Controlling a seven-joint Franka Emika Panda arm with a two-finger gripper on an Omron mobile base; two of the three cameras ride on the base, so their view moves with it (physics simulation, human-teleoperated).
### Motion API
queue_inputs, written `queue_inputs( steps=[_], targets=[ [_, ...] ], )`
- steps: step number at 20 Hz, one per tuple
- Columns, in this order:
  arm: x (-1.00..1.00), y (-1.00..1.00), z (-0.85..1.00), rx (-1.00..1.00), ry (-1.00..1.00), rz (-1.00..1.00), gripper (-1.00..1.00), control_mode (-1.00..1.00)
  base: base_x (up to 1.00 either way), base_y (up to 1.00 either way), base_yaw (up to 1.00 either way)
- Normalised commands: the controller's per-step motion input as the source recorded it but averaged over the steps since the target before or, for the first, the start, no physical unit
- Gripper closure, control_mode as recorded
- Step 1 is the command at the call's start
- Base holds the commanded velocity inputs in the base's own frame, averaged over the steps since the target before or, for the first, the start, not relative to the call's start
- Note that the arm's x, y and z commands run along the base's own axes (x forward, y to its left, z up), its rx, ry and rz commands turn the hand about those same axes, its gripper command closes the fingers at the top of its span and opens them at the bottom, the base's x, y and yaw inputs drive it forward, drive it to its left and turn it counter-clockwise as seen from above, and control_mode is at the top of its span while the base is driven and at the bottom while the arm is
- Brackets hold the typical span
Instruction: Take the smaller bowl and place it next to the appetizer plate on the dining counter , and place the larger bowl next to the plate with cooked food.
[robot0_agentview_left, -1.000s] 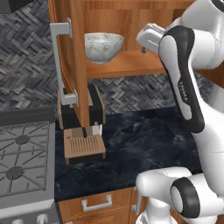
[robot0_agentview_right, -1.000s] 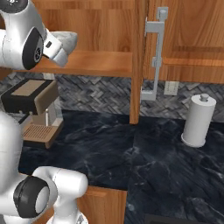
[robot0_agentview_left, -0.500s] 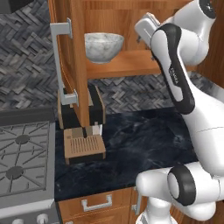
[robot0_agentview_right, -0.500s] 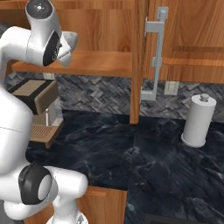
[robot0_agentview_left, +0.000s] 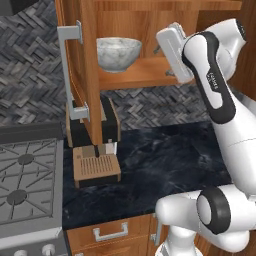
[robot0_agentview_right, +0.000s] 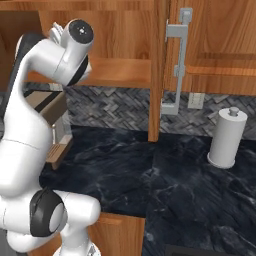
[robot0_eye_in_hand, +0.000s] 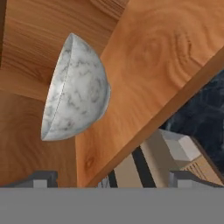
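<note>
Up on the open cabinet shelf (robot0_agentview_left: 145, 75) sits the larger bowl (robot0_agentview_left: 118, 53) — the arm's just swung its gripper (robot0_agentview_left: 172, 50) in beside it, jaws spread wide and empty — so a grab looks close.

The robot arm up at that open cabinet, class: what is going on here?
The white arm has raised its gripper toward a marbled bowl that sits on the wooden shelf of the open cabinet. The fingers stand open and apart from the bowl; nothing is held. Below, a coffee machine stands on the black counter.
</note>
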Motion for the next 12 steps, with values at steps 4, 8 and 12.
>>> queue_inputs(
  steps=[4,8,12],
  targets=[
    [0.18,0.08,0.19,0.13,-0.02,0.06,-1.00,-1.00,0.00,0.00,0.00],
    [0.16,0.04,0.04,0.02,-0.01,0.01,-1.00,-1.00,0.00,0.00,0.00],
    [0.55,0.18,0.00,0.00,0.00,0.00,-1.00,-1.00,0.00,0.00,0.00]
  ],
)
